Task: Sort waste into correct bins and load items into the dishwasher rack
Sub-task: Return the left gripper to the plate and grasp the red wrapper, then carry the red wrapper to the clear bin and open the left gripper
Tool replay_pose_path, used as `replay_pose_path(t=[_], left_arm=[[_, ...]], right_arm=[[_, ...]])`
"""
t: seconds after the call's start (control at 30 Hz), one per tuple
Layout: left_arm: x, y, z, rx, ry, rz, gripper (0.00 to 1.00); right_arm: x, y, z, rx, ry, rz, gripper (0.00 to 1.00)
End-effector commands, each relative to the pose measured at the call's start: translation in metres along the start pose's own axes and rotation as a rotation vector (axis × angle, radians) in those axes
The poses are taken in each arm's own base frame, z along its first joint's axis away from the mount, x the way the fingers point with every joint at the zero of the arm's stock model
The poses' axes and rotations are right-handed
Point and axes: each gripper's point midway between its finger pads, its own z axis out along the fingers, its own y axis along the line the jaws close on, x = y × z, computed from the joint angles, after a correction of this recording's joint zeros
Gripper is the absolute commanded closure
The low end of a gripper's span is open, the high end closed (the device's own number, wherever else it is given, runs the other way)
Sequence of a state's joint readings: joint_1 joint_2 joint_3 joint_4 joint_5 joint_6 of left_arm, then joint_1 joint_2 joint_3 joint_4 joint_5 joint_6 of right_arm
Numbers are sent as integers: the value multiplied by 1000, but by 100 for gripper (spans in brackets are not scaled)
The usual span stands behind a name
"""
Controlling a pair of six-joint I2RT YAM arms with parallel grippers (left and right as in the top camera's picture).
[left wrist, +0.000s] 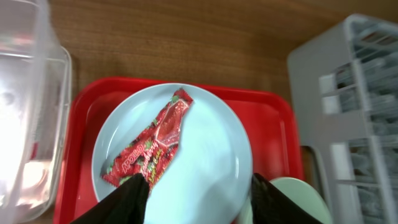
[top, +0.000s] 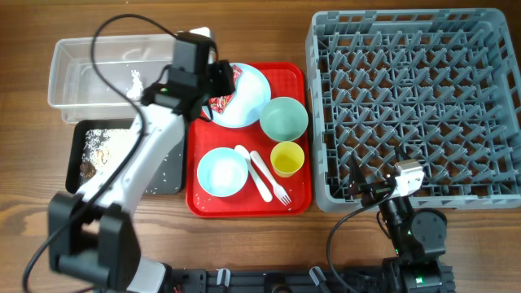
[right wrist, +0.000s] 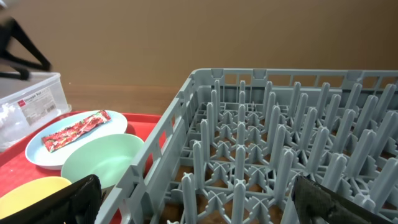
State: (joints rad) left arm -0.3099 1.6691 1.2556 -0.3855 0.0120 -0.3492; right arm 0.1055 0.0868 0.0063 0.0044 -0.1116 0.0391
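Observation:
The red wrapper (top: 221, 102) lies on the pale blue plate (top: 251, 96) at the back of the red serving tray (top: 293, 199). My left gripper (top: 218, 79) is half open well above the plate, its fingers astride the plate and the wrapper's near end in the left wrist view (left wrist: 199, 205). The wrapper (left wrist: 151, 145) lies flat on the plate (left wrist: 205, 155). Beige crumbs (top: 102, 143) lie in the black tray (top: 167, 177). A white scrap (top: 136, 79) is in the clear tub (top: 69, 61). My right gripper (right wrist: 199, 208) is open and empty over the rack's (right wrist: 267, 143) front left corner.
On the red tray are the mint bowl (top: 283, 119), yellow cup (top: 286, 158), blue bowl (top: 222, 172), white spoon (top: 254, 172) and fork (top: 273, 184). The grey rack (top: 415, 106) fills the right side. The mint bowl (right wrist: 99, 163) sits next to the rack wall.

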Motion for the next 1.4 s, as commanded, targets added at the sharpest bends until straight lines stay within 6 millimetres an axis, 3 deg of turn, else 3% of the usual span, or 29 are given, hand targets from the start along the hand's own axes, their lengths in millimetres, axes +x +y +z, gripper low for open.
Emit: replay_pose_path(t=[0.0, 0.13, 0.4, 0.63, 1.2, 1.3, 1.37], left_arm=[[18, 16, 47, -75, 37, 64, 45], [37, 28, 86, -92, 75, 61, 44], [76, 45, 124, -129, 165, 62, 40], [88, 44, 127, -110, 210, 60, 43], [94, 42, 128, -95, 233, 56, 96], [84, 38, 123, -85, 206, 56, 96], [63, 28, 107, -62, 151, 57, 96]], right_arm=[[-1, 1, 0, -7, -3, -7, 0], [-1, 1, 0, -8, -3, -7, 0], [-1, 1, 0, -8, -3, -7, 0], [-1, 1, 0, -8, -3, -7, 0], [-1, 1, 0, -8, -3, -7, 0], [-1, 1, 0, -7, -3, -7, 0], [-1, 1, 0, -7, -3, -7, 0]])
